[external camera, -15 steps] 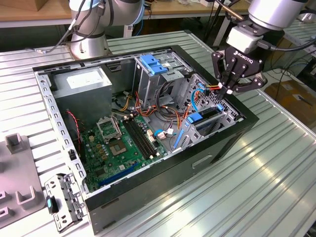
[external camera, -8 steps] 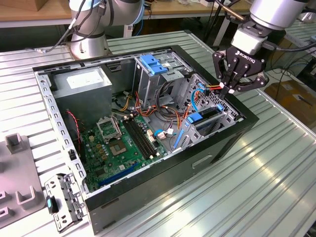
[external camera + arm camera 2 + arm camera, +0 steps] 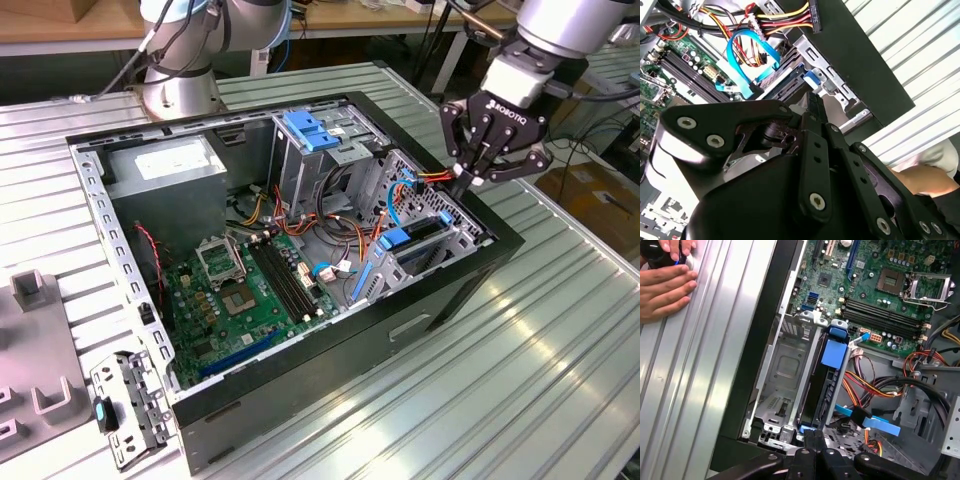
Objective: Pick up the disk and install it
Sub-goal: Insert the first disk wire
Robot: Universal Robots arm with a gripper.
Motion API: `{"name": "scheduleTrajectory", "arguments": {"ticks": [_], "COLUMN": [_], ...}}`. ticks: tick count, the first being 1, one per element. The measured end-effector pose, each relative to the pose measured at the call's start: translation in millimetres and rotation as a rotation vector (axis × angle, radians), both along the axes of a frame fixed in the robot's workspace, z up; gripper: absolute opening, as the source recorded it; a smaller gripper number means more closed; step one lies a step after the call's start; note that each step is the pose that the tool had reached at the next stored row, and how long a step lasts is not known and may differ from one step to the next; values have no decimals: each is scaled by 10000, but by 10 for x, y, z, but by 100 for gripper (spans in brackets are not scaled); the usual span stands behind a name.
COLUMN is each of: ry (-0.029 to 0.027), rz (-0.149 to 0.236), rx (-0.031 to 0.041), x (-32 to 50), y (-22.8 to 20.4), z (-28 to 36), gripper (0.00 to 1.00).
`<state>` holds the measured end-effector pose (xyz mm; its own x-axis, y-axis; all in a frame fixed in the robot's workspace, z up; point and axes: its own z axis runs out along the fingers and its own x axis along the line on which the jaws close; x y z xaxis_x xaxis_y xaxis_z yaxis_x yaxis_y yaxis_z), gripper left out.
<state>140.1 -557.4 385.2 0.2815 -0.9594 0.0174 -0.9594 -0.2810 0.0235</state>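
The disk (image 3: 418,238) stands on edge in the drive bay at the front corner of the open computer case (image 3: 505,245). In the first wrist view its dark casing (image 3: 824,390) carries blue side rails and sits beside an empty metal slot (image 3: 785,365). My gripper (image 3: 467,180) hovers just above the bay's end nearest the exterior view's right. It is shut, fingertips pressed together with nothing visible between them. In both wrist views the fingertips (image 3: 815,436) are close to the blue end of the disk's rail (image 3: 811,78). I cannot tell whether they touch it.
Inside the case lie the green motherboard (image 3: 240,290), a grey power supply box (image 3: 165,165), a tall metal cage with a blue handle (image 3: 312,130) and loose cables (image 3: 340,225). A person's hands (image 3: 665,285) rest on the ribbed table beside the case. Plastic fixtures (image 3: 125,405) sit at the exterior view's left.
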Motion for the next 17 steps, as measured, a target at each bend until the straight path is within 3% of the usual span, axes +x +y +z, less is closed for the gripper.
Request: {"name": "scheduleTrajectory", "arguments": {"ticks": [11,15,17], "ry": [60,60,60], "rz": [120,371,900], "rx": [-1,-1,-5], "x": [156,200,209], "y": [19,21,20], "z": [14,14,15], "gripper": [11,11,11]}}
